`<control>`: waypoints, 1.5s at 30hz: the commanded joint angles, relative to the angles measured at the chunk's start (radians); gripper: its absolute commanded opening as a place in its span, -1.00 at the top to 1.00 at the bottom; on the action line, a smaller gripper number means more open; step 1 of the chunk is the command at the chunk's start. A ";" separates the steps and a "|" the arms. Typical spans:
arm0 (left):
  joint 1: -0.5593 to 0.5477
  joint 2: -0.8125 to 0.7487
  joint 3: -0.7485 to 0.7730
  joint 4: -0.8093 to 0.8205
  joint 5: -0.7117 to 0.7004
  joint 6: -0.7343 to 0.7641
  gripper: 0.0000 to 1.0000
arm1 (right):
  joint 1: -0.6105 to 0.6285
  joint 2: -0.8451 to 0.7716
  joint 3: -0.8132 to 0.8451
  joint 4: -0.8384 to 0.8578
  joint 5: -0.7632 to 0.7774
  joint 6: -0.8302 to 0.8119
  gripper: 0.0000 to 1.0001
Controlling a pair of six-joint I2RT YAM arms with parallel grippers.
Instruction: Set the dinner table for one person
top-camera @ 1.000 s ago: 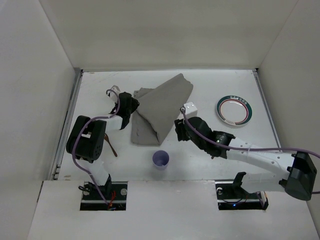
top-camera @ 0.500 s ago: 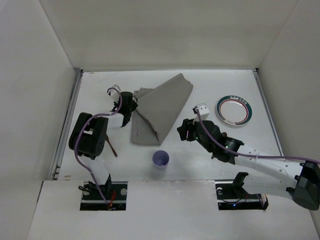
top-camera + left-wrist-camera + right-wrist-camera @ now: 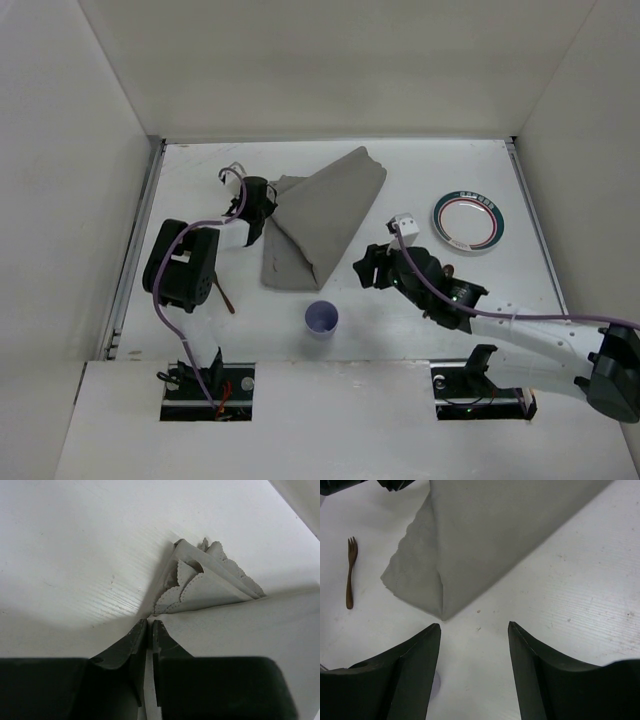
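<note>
On the white dinner table [image 3: 420, 170] lies a grey placemat [image 3: 325, 215], folded over into a rough triangle. My left gripper [image 3: 264, 203] is at its left corner. In the left wrist view the jaws [image 3: 149, 624] are shut, pinching the cloth's edge [image 3: 240, 625] beside its scalloped folded layers [image 3: 200, 587]. My right gripper [image 3: 366, 268] hovers open over bare table just off the placemat's near corner [image 3: 495, 530]. Nothing is between its fingers [image 3: 474, 625].
A white plate with a green and red rim [image 3: 468, 221] sits at the right. A lilac cup [image 3: 321, 317] stands near the front middle. A small brown fork [image 3: 224, 295] [image 3: 351, 575] lies by the left arm. Metal rails line both side edges.
My left gripper has shut on the placemat's left corner. My right gripper has stayed near the placemat and opened a little wider.
</note>
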 commanded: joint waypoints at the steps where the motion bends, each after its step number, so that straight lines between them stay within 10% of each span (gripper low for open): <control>1: -0.017 -0.095 0.024 0.022 -0.007 0.026 0.96 | -0.007 -0.056 -0.022 0.076 0.002 0.033 -0.24; 11: -0.364 -0.264 0.122 0.083 0.030 0.172 0.96 | -0.121 -0.305 -0.172 0.143 0.177 0.235 -0.25; 22: -0.629 -0.029 0.257 0.125 0.223 0.125 0.76 | -0.230 -0.618 -0.298 -0.002 0.318 0.326 -0.26; 27: -0.613 -0.035 0.237 0.200 0.230 0.072 0.30 | -0.310 -0.618 -0.310 -0.033 0.255 0.308 -0.26; 45: -0.171 -0.166 0.049 -0.232 -0.014 0.207 -0.01 | -0.342 -0.274 -0.266 0.088 0.119 0.301 0.38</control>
